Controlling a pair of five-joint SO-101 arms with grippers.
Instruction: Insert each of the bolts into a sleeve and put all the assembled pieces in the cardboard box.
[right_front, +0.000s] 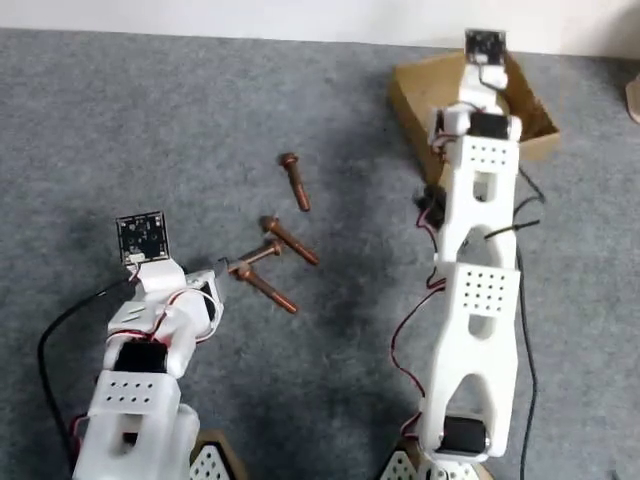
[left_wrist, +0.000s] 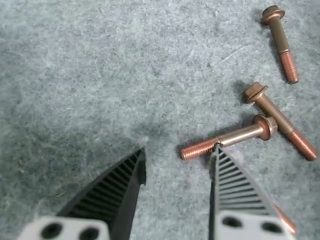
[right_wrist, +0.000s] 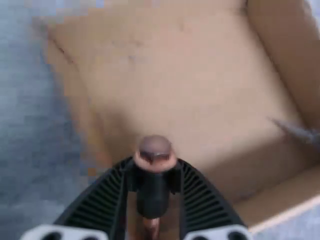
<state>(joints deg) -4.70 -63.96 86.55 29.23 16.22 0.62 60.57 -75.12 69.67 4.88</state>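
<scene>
Several copper bolts lie loose on the grey carpet mid-table: one apart (right_front: 293, 182), one (right_front: 291, 240) crossing the head of another (right_front: 258, 254), and one nearer (right_front: 267, 288). My left gripper (left_wrist: 179, 154) hovers open low over the carpet, and one fingertip (left_wrist: 216, 151) touches the threaded end of a lying bolt (left_wrist: 230, 137). Two more bolts (left_wrist: 280, 120) (left_wrist: 281, 42) lie beyond. My right gripper (right_wrist: 152, 172) is shut on a bolt (right_wrist: 155, 150) sitting in a black sleeve (right_wrist: 152, 192), held over the inside of the cardboard box (right_wrist: 200, 90). The box (right_front: 415, 95) stands at the back right.
Grey carpet covers the table, with open floor left of the bolts and between the two arms. The right arm (right_front: 480, 290) stretches from the front edge to the box, with black and red cables hanging beside it. A grey object (right_wrist: 297, 132) lies by the box's wall.
</scene>
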